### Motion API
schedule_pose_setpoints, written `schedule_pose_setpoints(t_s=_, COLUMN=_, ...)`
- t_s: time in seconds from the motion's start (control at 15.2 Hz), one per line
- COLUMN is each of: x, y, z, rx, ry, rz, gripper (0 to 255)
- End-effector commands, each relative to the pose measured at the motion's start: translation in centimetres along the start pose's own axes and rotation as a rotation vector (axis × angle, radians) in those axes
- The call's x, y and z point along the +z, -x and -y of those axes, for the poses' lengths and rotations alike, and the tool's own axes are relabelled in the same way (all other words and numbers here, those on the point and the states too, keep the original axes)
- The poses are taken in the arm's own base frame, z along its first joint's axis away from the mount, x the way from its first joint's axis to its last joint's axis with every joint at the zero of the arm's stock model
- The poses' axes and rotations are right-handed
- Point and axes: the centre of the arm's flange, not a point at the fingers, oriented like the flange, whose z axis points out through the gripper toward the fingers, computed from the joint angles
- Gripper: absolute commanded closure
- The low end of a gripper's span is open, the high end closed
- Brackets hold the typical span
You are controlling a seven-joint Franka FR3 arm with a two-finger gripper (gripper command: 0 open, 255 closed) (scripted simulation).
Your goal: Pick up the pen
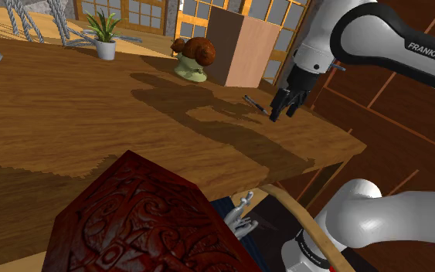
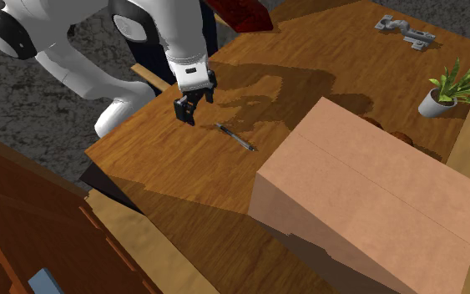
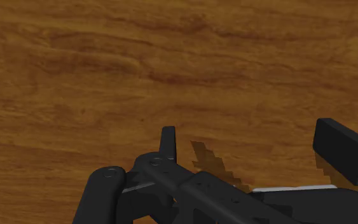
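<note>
A thin dark pen (image 1: 255,103) (image 2: 235,138) lies flat on the wooden table (image 1: 92,108) near its edge, in front of a cardboard box (image 1: 239,48). My black gripper (image 1: 280,113) (image 2: 185,114) hangs just above the table beside the pen, a short way from its end, on the side nearer the table's edge. It touches nothing. In the wrist view the fingers (image 3: 168,139) stand wide apart over bare wood (image 3: 171,63), nothing between them. My gripper (image 3: 254,145) is open.
The large cardboard box (image 2: 375,192) stands close behind the pen. A brown snail-like figure (image 1: 195,56) sits beside it, a potted plant (image 1: 103,35) (image 2: 442,93) farther back. A metal hinge (image 2: 404,32) lies at the far end. The carved red stand (image 1: 146,228) is below.
</note>
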Motion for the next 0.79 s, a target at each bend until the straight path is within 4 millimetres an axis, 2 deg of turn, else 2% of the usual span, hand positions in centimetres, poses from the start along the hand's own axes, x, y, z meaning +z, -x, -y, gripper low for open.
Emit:
schedule_pose_setpoints(t_s=0.0, x=0.0, y=0.0, z=0.0, rx=0.0, ry=0.0, rz=0.0, gripper=0)
schedule_pose_setpoints(t_s=0.59, x=-2.4, y=-12.4, z=-0.4, rx=0.168, ry=0.06, rz=0.053, gripper=0)
schedule_pose_setpoints(t_s=0.73, x=-2.0, y=-13.2, z=-0.5, rx=0.178, ry=0.064, rz=0.056, gripper=0)
